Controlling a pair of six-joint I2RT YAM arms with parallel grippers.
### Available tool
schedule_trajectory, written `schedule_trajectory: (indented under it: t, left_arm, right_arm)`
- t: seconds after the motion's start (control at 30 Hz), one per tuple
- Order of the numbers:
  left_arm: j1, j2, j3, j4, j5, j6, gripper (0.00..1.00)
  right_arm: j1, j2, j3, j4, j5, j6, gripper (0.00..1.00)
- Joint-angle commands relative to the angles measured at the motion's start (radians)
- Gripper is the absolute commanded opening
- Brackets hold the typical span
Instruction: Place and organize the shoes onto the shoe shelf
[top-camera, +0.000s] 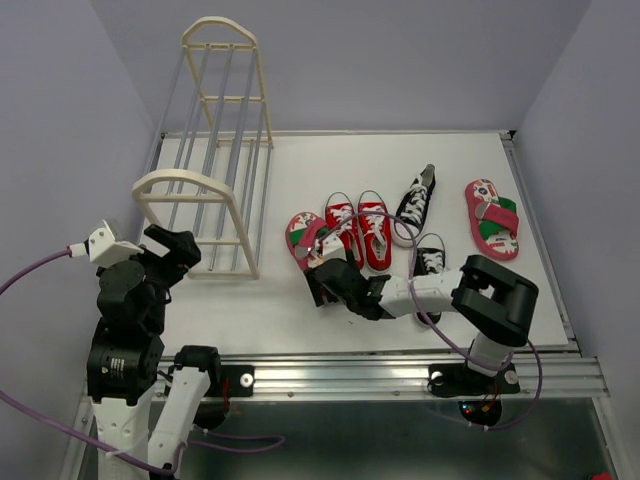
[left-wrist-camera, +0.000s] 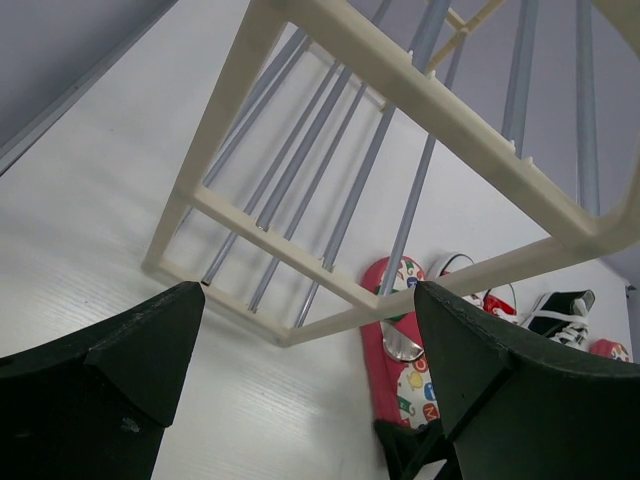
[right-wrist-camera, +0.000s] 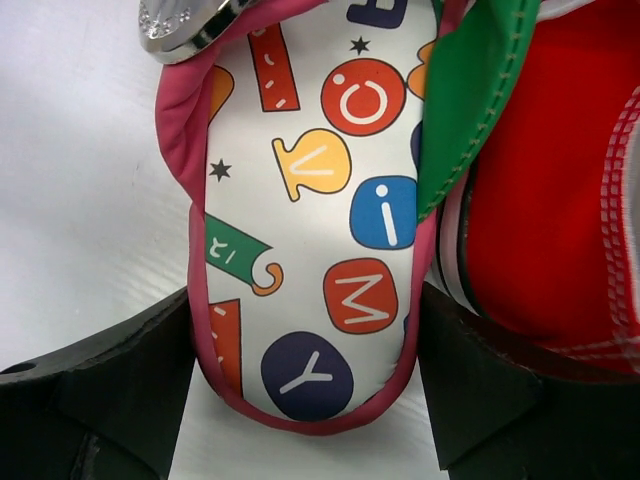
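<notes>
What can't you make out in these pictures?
- Right wrist: flip-flop's toe cut off by the top edge; unclear whether the right gripper touches its heel.
- Top external: that gripper hides the heel.
- Left wrist: shoe shelf runs off frame; left gripper's finger hides part of a black sneaker.

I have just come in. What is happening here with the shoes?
The right tool has its fingers on both sides of the heel of a flip-flop, which lies on the table beside the red sneakers; whether it grips yet is unclear. The left tool is open and hovers near the shelf, holding nothing. The black sneakers and the other flip-flop lie there too; the shelf holds no shoe.
</notes>
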Motion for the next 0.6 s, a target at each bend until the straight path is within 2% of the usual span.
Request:
schedule_trajectory:
  t: [0.0,0.2,0.3,0.43,0.47,0.5,0.57]
  left_arm:
    - [0.006,-0.004,0.016,0.034,-0.025,0.005,0.99]
    - [0.006,-0.002,0.013,0.035,-0.036,0.005,0.99]
    - [0.006,0.003,0.013,0.038,-0.034,0.005,0.99]
    - [0.006,0.007,0.016,0.037,-0.033,0.005,0.99]
    - [0.007,0.006,0.014,0.037,-0.034,0.005,0.99]
    - [0.006,0.006,0.016,0.034,-0.036,0.005,0.99]
    - [0.006,0.003,0.019,0.034,-0.044,0.005,0.99]
  right_arm:
    - [-0.024,-0.148,-0.1,0.265,0.024,-0.113,0.01]
    - [-0.024,-0.251,-0.202,0.435,0.006,-0.196,0.01]
    - [-0.034,-0.26,-0.219,0.466,-0.02,-0.205,0.01]
    - [-0.034,-0.242,-0.188,0.343,-0.012,-0.172,0.01]
    - [-0.034,-0.248,-0.185,0.265,-0.023,-0.111,0.14]
    - [-0.034,-0.26,-0.189,0.235,-0.047,-0.095,0.16]
    - [-0.034,-0.324,-0.225,0.21,-0.11,-0.046,0.01]
